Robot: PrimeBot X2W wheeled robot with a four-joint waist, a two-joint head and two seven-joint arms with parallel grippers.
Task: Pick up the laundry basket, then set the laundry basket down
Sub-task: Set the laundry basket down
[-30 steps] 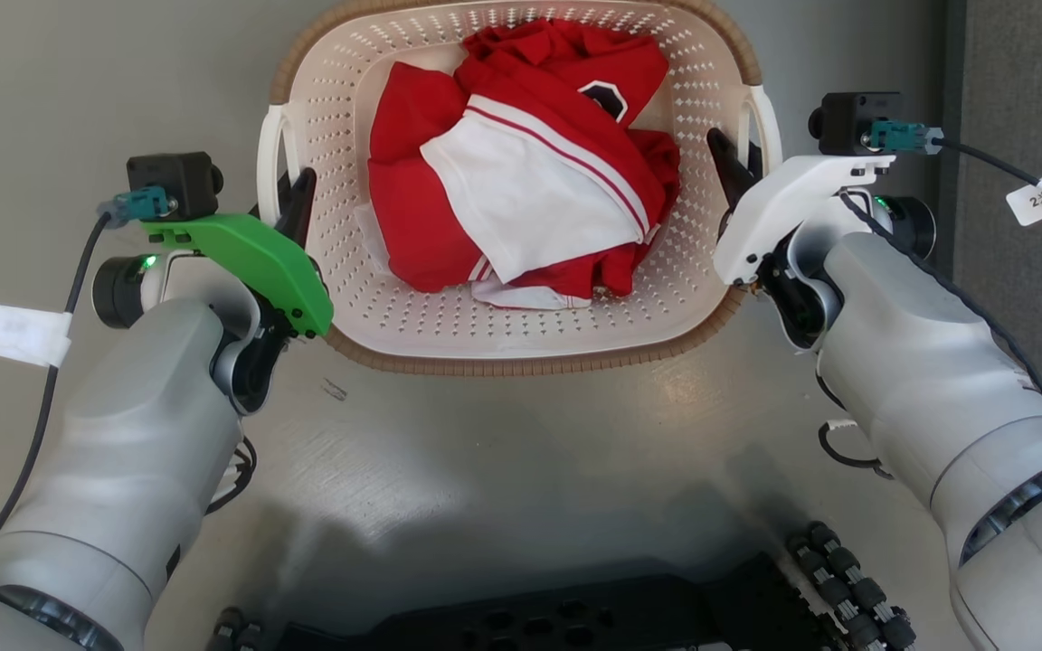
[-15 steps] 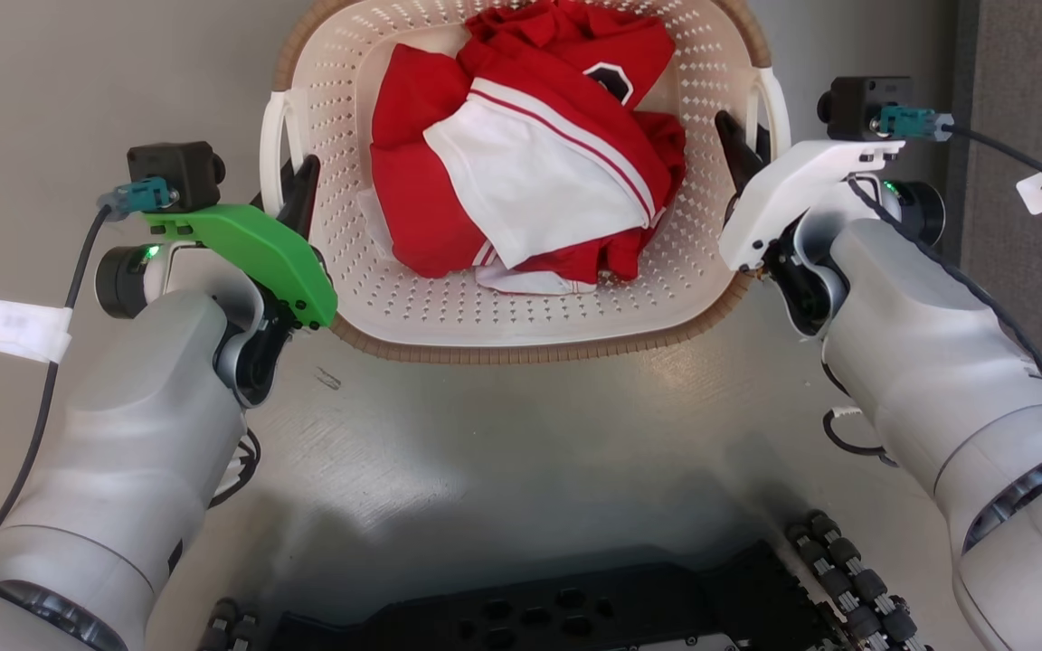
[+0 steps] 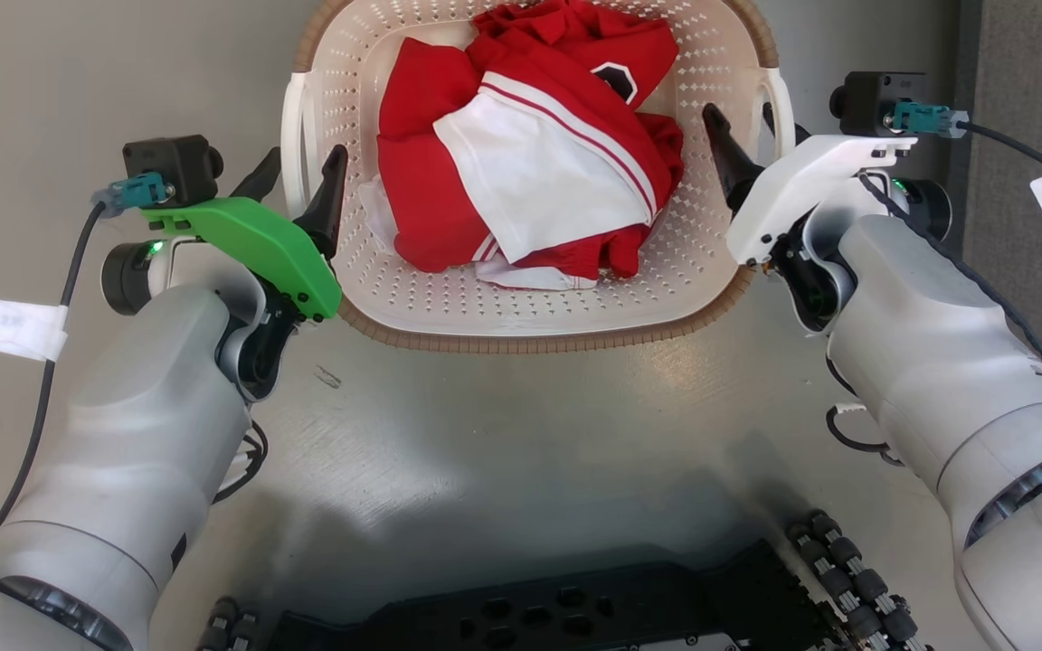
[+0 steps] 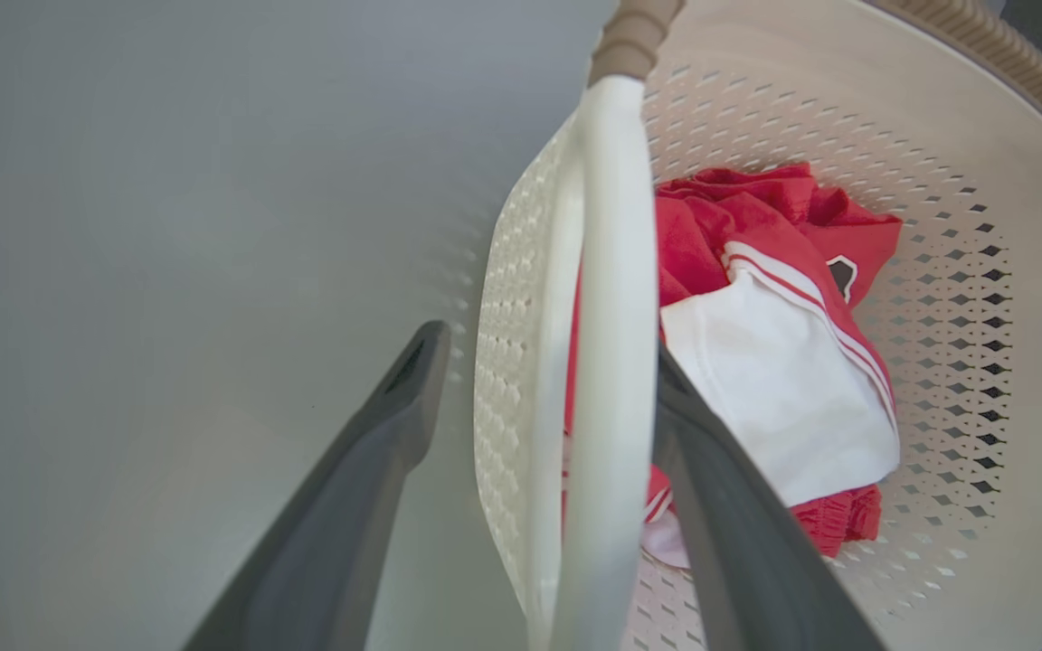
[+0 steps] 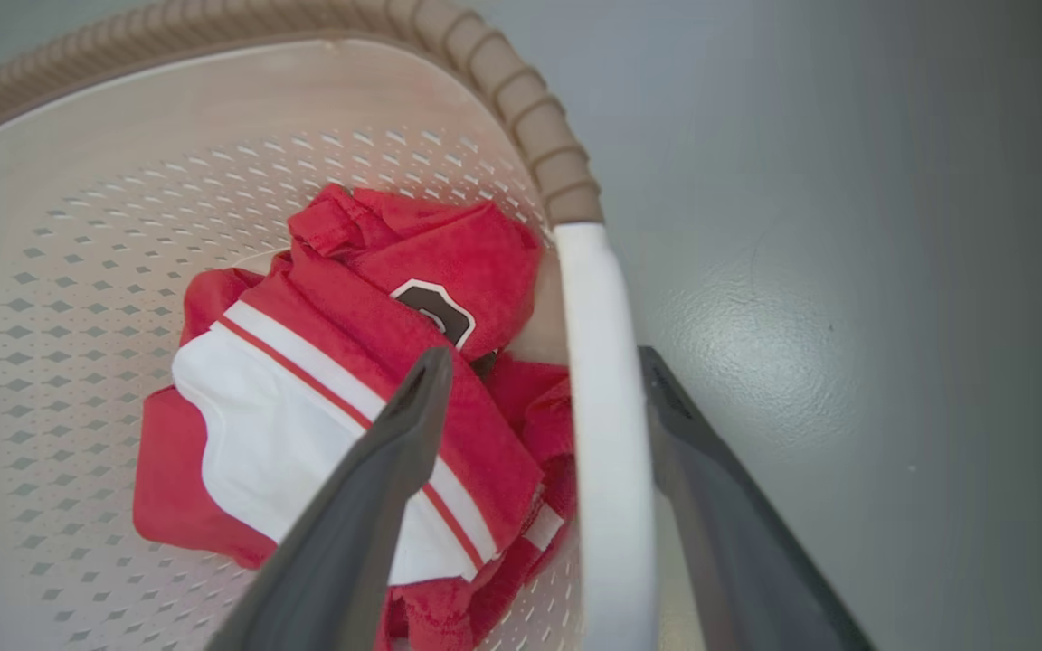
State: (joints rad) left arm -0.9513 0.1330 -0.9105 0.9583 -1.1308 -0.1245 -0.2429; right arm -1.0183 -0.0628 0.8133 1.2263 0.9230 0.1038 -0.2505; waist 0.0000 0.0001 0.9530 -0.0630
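Cream-white perforated plastic laundry basket [image 3: 503, 307] with a brown woven-look rim, standing on the grey floor [image 3: 521, 434] directly ahead of the robot and holding crumpled red-and-white clothing [image 3: 530, 163]. Left gripper [image 3: 304, 158]: jaws apart, straddling the basket's white left handle [image 3: 297, 136], one finger outside the wall and one inside. Right gripper [image 3: 738, 113]: jaws likewise apart around the white right handle [image 3: 785, 99]. In both wrist views, the handle runs between the spread fingers with a visible gap on one side.

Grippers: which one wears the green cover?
The left gripper carries the green cover; the right gripper carries a white cover.
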